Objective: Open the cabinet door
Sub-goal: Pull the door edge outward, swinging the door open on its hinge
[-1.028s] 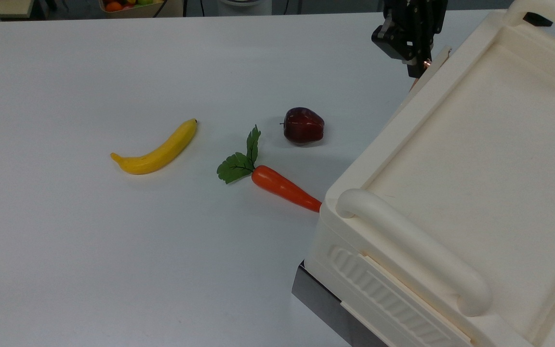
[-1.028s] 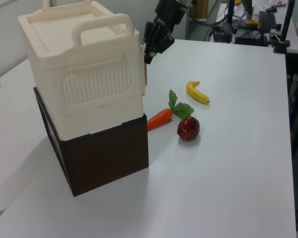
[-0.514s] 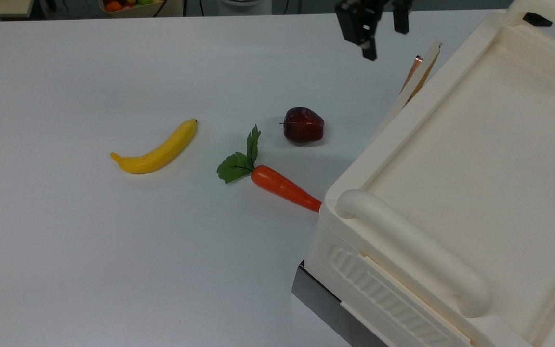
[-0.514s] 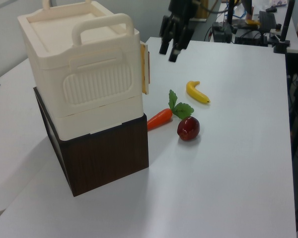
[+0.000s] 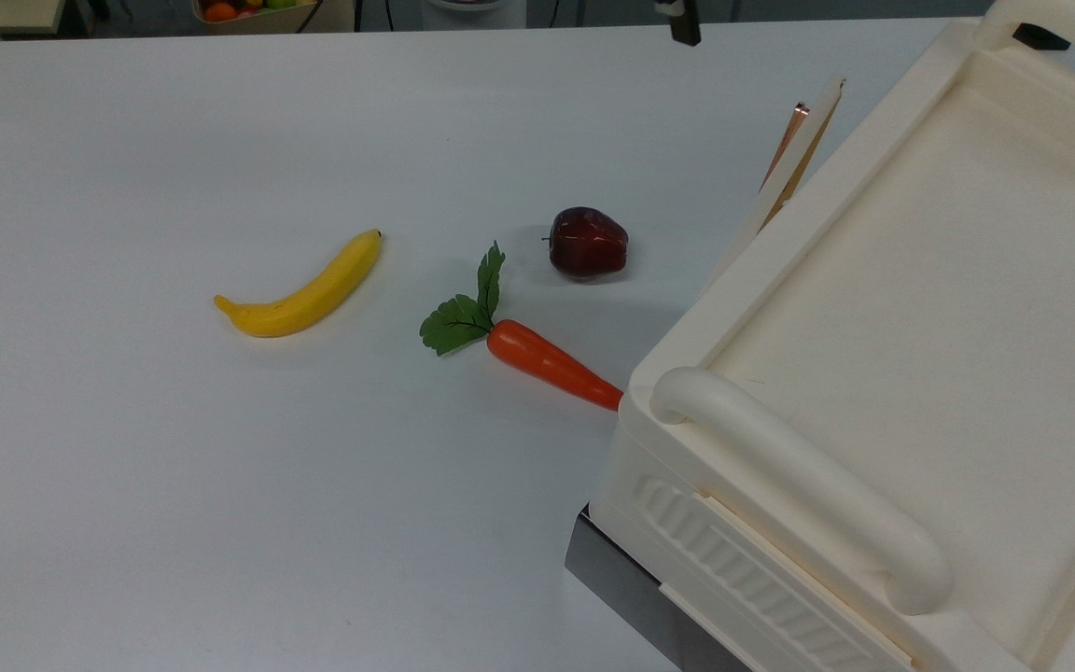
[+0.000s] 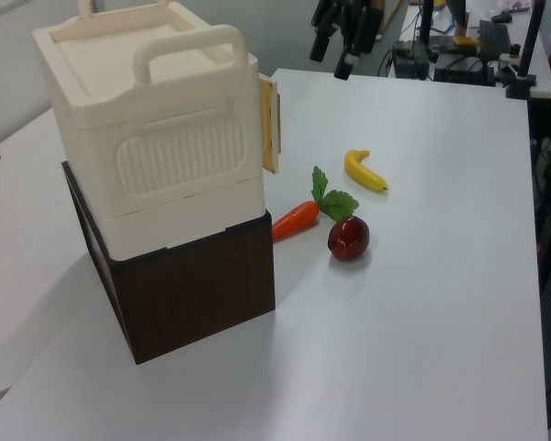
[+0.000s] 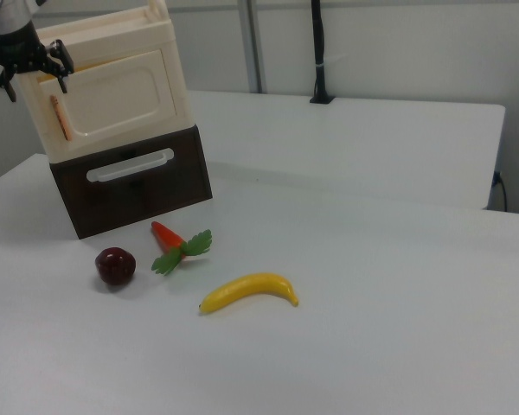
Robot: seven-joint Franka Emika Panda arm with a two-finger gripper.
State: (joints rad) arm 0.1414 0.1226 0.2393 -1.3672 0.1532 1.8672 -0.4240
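Observation:
The cabinet [image 6: 156, 138] is a big cream box with thick bar handles, standing on a dark brown base [image 6: 197, 294]. Its cabinet door [image 7: 112, 104] stands slightly ajar. The copper-edged free side [image 5: 785, 149] juts out from the cabinet's side [image 6: 269, 124]. My gripper [image 6: 332, 57] hangs in the air above and beyond that edge, open, with nothing between its fingers. In the right view the gripper [image 7: 33, 82] is at the cabinet's upper left corner, clear of the door. One dark fingertip [image 5: 684, 30] pokes in at the top view's upper edge.
On the white table [image 5: 220, 485] lie a banana [image 5: 304, 289], a carrot with green leaves [image 5: 537, 359] and a dark red apple [image 5: 588, 243], all in front of the door. The base has a drawer with a pale bar handle [image 7: 130, 164].
My gripper has left the door's copper edge and risen up and away from the cabinet. The door has swung out a little and stands ajar.

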